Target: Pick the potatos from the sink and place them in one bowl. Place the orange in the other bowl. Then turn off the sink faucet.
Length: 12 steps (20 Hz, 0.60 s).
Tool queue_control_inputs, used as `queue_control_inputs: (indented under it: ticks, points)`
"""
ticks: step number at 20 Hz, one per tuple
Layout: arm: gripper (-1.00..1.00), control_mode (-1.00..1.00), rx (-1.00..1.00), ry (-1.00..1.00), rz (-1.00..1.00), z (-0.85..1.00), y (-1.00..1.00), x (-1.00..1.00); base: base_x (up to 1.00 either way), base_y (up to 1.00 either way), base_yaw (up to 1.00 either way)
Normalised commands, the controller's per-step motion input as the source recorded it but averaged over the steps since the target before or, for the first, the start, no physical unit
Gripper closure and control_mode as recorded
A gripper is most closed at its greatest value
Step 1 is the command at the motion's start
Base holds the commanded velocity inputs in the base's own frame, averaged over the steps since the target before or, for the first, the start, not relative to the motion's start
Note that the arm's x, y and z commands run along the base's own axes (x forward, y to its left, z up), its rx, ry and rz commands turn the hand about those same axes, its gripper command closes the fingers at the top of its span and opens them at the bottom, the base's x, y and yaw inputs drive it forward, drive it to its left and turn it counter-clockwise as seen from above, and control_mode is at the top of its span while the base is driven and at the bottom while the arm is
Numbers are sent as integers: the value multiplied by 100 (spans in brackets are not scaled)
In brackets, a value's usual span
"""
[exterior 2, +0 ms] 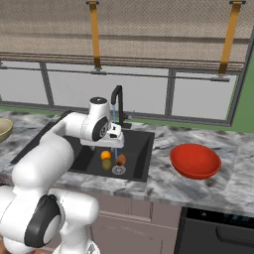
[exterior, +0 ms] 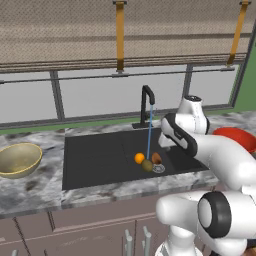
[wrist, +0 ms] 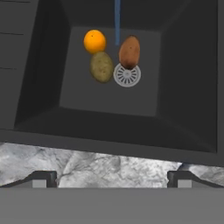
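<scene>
Evidently nothing is picked yet: the claw [wrist: 112, 181] hangs wide and empty above the sink's [wrist: 39, 78] near rim, because both potatos [wrist: 101, 67] and the orange [wrist: 95, 41] huddle by the drain [wrist: 127, 75].

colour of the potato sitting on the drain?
Reddish-brown potato; clearest in the hand view.

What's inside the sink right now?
The sink holds the orange, an olive-brown potato and a reddish-brown potato lying partly over the silver drain, hiding part of it. Water stream runs down.
</scene>
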Motion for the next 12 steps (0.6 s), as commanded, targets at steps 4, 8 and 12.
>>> queue_control_inputs:
  ticks: [4, 8, 12]
  points:
    - [-100, -100, 0, 2, 0, -17, -7, 4, 0, 0, 0]
    - [-100, -100, 0, 1, 0, -19, -6, 6, 0, 0, 0]
    - [-100, -100, 0, 1, 0, -20, -6, 6, 0, 0, 0]
